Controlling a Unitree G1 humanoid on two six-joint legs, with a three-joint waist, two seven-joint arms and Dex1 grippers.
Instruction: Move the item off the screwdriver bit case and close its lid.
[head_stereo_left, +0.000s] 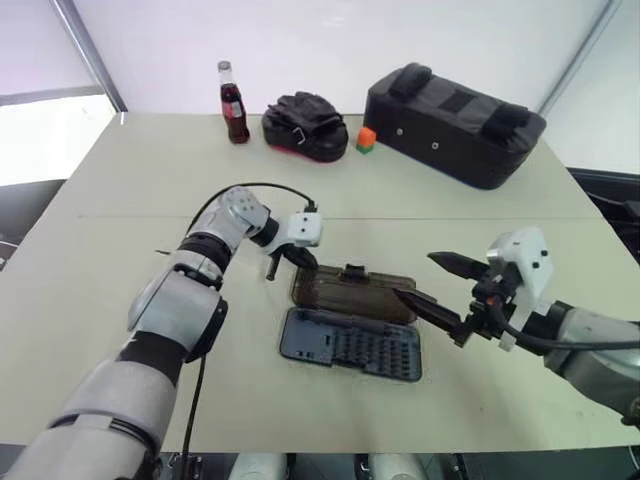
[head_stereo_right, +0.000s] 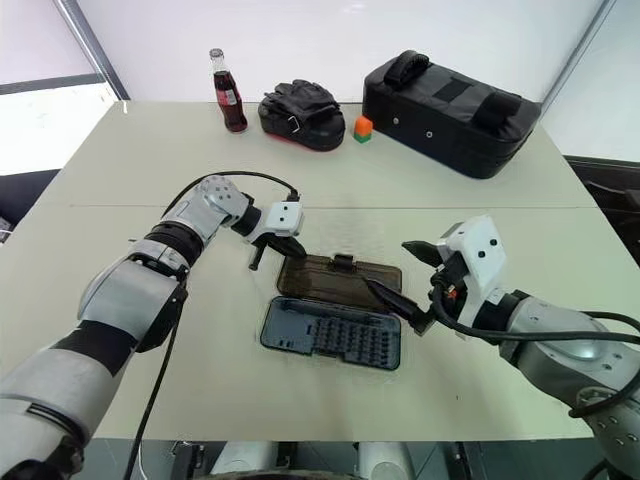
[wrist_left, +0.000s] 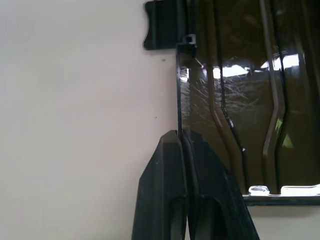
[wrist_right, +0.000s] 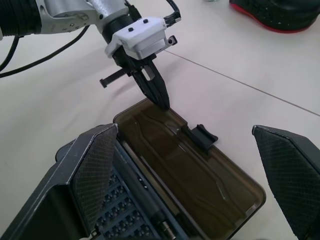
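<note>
Lying open at the middle of the table (head_stereo_left: 120, 200), the screwdriver bit case (head_stereo_left: 350, 345) has its dark base nearest the robot, with rows of bits seated in their sockets. Its smoky see-through lid (head_stereo_left: 355, 292) is folded back flat on the far side. A black latch (wrist_right: 200, 135) juts from the lid's far edge.

The left gripper (wrist_right: 162, 101) comes down at the lid's far left corner. In the left wrist view its two black fingers (wrist_left: 165, 190) are clenched together, with the thin edge of the lid pinched between them. The right gripper (head_stereo_left: 412, 275) hangs over the right end of the case with its fingers spread wide and nothing between them. One finger is above the lid's right edge and the other is raised clear of it.

Along the far edge of the table, well apart from the case, stand four things:
- A glass cola bottle (head_stereo_left: 233, 105) with dark drink and a red label. The lettering on the label is too small to read, so the brand cannot be told for certain.
- A black glove (head_stereo_left: 305, 125) heaped on something with a red rim, just beside the bottle.
- A small orange-and-green block (head_stereo_left: 366, 140).
- A long black padded bag (head_stereo_left: 455, 122), which bears no writing that can be read.
</note>
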